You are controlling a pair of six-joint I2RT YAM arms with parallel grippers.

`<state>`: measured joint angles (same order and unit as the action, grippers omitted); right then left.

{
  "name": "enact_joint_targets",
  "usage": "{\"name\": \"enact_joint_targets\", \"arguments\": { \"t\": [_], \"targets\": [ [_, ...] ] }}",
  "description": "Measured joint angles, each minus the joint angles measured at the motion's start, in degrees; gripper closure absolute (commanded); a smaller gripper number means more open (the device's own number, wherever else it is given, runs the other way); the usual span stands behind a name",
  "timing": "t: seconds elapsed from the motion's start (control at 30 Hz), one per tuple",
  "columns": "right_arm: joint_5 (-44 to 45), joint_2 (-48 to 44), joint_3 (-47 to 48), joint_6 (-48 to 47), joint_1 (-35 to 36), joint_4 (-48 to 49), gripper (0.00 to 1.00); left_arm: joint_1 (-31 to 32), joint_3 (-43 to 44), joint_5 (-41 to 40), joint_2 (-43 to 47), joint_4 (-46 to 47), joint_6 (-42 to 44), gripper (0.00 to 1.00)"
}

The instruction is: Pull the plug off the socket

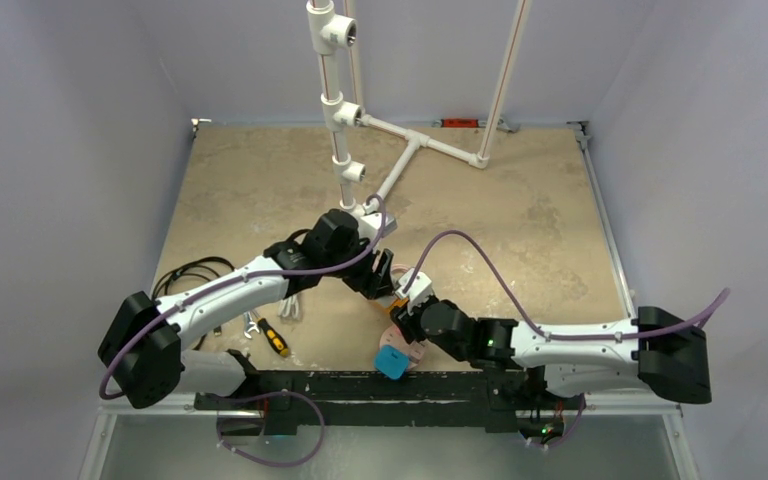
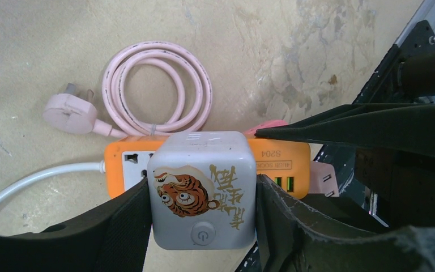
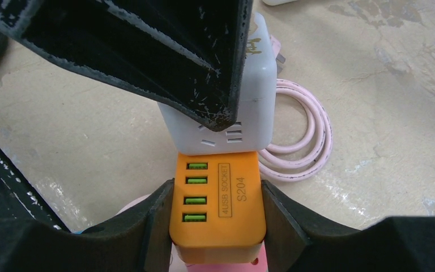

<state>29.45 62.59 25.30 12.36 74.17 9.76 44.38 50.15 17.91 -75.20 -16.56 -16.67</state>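
A white cube plug with a tiger sticker and a power button sits plugged into an orange socket strip. My left gripper is shut on the cube plug, one finger on each side. In the right wrist view my right gripper is shut on the USB end of the orange strip, with the white cube just beyond it under the left finger. In the top view both grippers meet at the table's near middle, the left and the right close together.
A coiled pink cable with a pink plug lies behind the strip. A white cord leaves the strip's left end. A blue block, a yellow-handled screwdriver, black cables and a white pipe frame are on the table.
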Motion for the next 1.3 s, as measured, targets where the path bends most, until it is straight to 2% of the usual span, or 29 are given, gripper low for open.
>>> {"name": "enact_joint_targets", "arguments": {
  "t": [0.2,0.43,0.97,1.3],
  "targets": [
    [-0.02,5.09,2.43,-0.5,0.02,1.42,1.0,-1.57,0.0,-1.33,0.9,-2.23,0.33,1.0],
    [0.68,7.26,3.15,-0.9,0.04,1.36,1.0,-6.95,0.0,-0.24,3.15,-2.34,-0.24,1.0],
    [1.03,2.4,2.84,-0.61,0.07,0.37,1.0,-7.98,-0.02,-0.09,3.98,-2.4,-0.11,1.0],
    [1.03,1.86,2.62,-0.28,0.07,0.35,1.0,-8.92,-0.57,-0.66,14.78,-2.91,3.04,1.0]
  ]
}}
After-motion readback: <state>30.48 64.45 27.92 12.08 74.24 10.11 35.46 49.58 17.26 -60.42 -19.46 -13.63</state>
